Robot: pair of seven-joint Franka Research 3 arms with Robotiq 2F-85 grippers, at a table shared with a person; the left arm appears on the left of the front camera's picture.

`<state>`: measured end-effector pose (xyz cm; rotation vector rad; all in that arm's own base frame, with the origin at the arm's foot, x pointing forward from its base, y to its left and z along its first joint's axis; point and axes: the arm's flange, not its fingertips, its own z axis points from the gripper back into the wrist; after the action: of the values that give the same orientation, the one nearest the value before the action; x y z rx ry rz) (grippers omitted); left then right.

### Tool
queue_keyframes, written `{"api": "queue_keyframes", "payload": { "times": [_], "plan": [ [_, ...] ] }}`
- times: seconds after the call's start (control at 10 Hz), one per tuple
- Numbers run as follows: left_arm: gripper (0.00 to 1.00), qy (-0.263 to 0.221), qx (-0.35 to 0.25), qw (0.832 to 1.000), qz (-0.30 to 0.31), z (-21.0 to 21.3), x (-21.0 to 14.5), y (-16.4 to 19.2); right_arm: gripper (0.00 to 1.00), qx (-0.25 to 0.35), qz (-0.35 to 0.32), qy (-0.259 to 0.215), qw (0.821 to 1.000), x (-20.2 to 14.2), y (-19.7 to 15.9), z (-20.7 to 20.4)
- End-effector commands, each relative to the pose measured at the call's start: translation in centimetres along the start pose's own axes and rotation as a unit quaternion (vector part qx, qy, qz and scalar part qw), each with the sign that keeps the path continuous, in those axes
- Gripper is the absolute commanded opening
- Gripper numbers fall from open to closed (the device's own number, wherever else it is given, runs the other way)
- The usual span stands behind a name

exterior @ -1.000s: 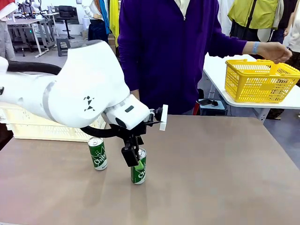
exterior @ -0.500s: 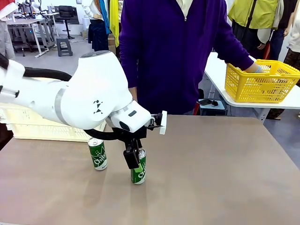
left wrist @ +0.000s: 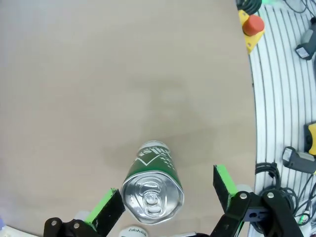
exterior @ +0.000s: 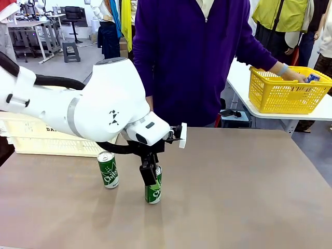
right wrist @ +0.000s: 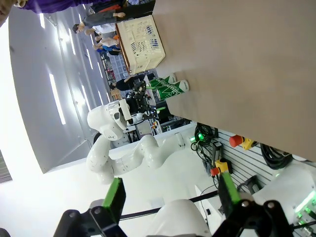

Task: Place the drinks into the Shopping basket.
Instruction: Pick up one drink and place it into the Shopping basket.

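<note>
Green pads of the left gripper (left wrist: 168, 195) stand wide on either side of the near can (exterior: 153, 191), with nothing pinched yet. The can sits off-centre, closer to the pad at 8 o'clock in the wrist view. If the jaws shut from here, that pad would likely meet it first and shove or tip it, and too hard a squeeze could dent the thin metal. The basket (exterior: 36, 145) lies at 10 o'clock of this can, partly behind the arm. The second can (exterior: 108, 171) stands at 9 o'clock, near the straight path there, so a low carry may knock it or catch the basket's rim. The table (exterior: 249, 197) toward 3 o'clock is bare, its edges well off. The right gripper (right wrist: 171, 192) hangs wide and empty.
</note>
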<state>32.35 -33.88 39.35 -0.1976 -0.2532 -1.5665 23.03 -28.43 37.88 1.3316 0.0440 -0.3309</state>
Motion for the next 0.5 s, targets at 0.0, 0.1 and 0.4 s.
{"api": "queue_keyframes", "payload": {
  "times": [0.0, 0.1, 0.4],
  "plan": [
    [1.00, -0.002, 0.047, 0.999, 0.012, -0.12, -0.58, 0.90, 1.00, -0.005, -0.001, -0.004, 1.000, -0.19, 0.14, -0.29],
    [1.00, -0.014, 0.055, 0.998, 0.000, -0.11, -0.54, 0.85, 1.00, -0.005, -0.001, -0.004, 1.000, -0.19, 0.14, -0.29],
    [1.00, -0.006, 0.037, 0.999, -0.007, -0.24, -0.37, 0.79, 1.00, -0.005, -0.001, -0.004, 1.000, -0.19, 0.14, -0.29]
  ]
}}
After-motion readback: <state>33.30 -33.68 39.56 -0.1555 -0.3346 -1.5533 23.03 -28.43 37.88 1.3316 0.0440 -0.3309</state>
